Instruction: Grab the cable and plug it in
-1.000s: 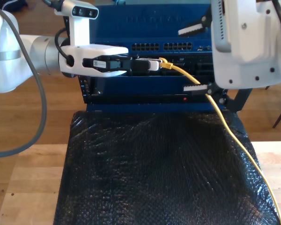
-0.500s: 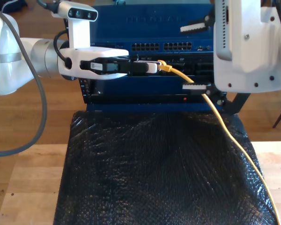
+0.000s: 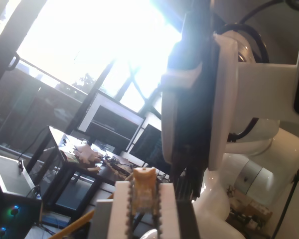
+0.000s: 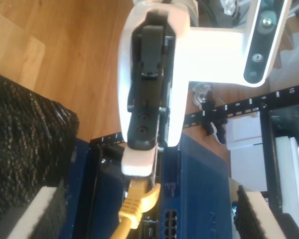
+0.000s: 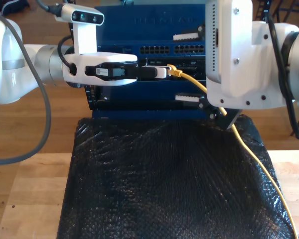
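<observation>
Starting nearest the exterior camera, black bubble wrap (image 5: 164,184) covers the table, and the cable (image 5: 261,172) runs up across it from the exterior view's lower right toward the blue rack (image 5: 154,22) at the back. Above the wrap, on the exterior view's right, my second gripper (image 5: 187,67) stands wide open, its two ridged pads well apart one above the other, holding nothing; the cable passes just beside the lower pad, and I cannot tell whether they touch. Farther back, reaching in from the exterior view's left, my first gripper (image 5: 162,71) is closed on the cable's plug (image 3: 143,191), the ridged pads pressed against both its sides in the first wrist view. The yellow boot (image 4: 135,204) behind the plug is held up in the air, clear of the blue rack and its port rows (image 5: 172,50).
</observation>
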Available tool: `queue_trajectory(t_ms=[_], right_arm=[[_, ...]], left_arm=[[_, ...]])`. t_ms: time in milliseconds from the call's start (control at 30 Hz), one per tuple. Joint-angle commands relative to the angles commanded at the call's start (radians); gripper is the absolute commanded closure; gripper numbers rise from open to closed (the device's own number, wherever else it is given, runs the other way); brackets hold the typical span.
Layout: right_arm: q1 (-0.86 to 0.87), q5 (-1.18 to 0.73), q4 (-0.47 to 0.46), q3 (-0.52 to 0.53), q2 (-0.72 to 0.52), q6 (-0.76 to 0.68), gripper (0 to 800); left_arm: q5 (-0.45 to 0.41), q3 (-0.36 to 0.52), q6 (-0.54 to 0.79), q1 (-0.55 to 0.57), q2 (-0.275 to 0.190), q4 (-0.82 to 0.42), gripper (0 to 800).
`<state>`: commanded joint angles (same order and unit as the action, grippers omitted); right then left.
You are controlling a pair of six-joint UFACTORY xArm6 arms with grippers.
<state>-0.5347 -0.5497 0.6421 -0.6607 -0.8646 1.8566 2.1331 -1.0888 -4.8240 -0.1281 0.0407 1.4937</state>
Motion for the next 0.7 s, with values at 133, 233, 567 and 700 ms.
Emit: queue_trajectory(t_ms=[133,233,567,700], right_arm=[[0.0,0.0,0.0,0.0,-0.003,-0.002,1],[0.0,0.0,0.0,0.002,-0.006,-0.002,2],[-0.025,0.005,0.0,0.021,-0.008,0.0,8],[-0.026,0.009,0.002,0.02,-0.009,0.0,26]], left_arm=[[0.023,0.0,-0.002,0.0,0.0,0.0,795],[0.026,0.0,-0.018,0.0,0.002,0.0,795],[0.032,0.005,-0.037,0.0,0.002,0.0,795],[0.051,0.008,-0.051,0.0,0.002,0.003,795]])
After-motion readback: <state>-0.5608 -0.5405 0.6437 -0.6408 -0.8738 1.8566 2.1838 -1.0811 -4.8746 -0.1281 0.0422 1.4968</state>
